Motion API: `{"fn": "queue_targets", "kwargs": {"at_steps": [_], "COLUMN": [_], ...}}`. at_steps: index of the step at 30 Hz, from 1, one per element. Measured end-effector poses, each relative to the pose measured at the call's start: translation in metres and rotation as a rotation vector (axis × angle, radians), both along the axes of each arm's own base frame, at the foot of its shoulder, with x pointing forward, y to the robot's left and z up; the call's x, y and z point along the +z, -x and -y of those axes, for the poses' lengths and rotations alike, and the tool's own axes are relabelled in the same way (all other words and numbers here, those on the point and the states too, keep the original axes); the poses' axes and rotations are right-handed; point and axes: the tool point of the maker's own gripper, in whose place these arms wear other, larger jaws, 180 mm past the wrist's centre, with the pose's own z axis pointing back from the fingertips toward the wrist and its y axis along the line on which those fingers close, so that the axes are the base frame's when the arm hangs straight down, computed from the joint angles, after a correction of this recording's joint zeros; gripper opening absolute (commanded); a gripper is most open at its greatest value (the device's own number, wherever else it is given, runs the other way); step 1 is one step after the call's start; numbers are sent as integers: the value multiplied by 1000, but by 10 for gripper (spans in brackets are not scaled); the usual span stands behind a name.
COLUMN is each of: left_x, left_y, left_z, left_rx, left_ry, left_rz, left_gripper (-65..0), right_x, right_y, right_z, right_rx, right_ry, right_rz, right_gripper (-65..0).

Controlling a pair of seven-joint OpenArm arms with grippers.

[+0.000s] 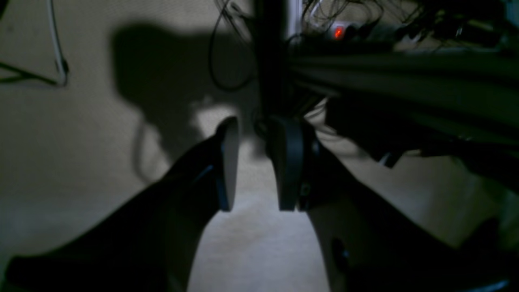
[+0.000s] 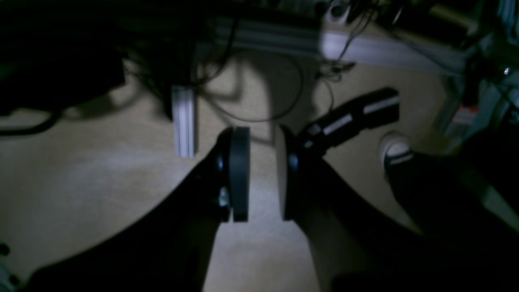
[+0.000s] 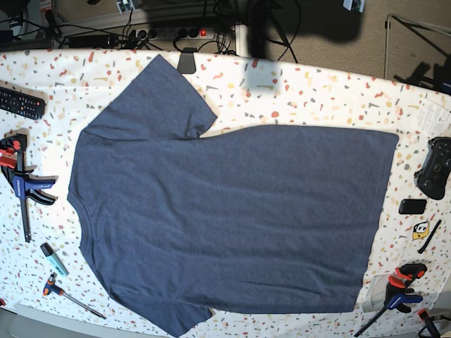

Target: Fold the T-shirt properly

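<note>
Covering a speckled terrazzo table, the T-shirt lies flat.

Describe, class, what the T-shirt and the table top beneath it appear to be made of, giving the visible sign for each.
T-shirt: looks like soft knit fabric, probably cotton jersey; matte, heathered navy, lying flat with faint creases.
Table top: seems a hard terrazzo-style surface, white with coloured flecks; whether stone or printed laminate cannot be told.

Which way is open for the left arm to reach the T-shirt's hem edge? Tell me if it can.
Probably yes. The T-shirt lies flat and uncovered, its hem on the base view's right, the left arm's side. The left tool is open and empty, but it hangs over carpet, off the table, so it must swing in first.
</note>
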Motion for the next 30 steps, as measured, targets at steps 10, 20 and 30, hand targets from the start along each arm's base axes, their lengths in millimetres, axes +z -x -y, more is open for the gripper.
{"fn": "queue_targets", "kwargs": {"at_steps": [10,20,30], "left_x": [111,206,242], "left_y": [-46,-116,-202], "left_z": [1,17,1], "left_rx": [-212,-484,-710], "left_ry": [-89,-225,-471], "left_rz": [248,539,745], "left_gripper": [-491,-490,-438], "right_x": [106,201,245], "right_y": [-9,-104,-137], "right_z": [-12,7,25], "right_rx": [250,353,362], "right_ry": [-46,121,239], "right_rz": [101,376,485], "right_gripper": [-530,-530,-530]}}
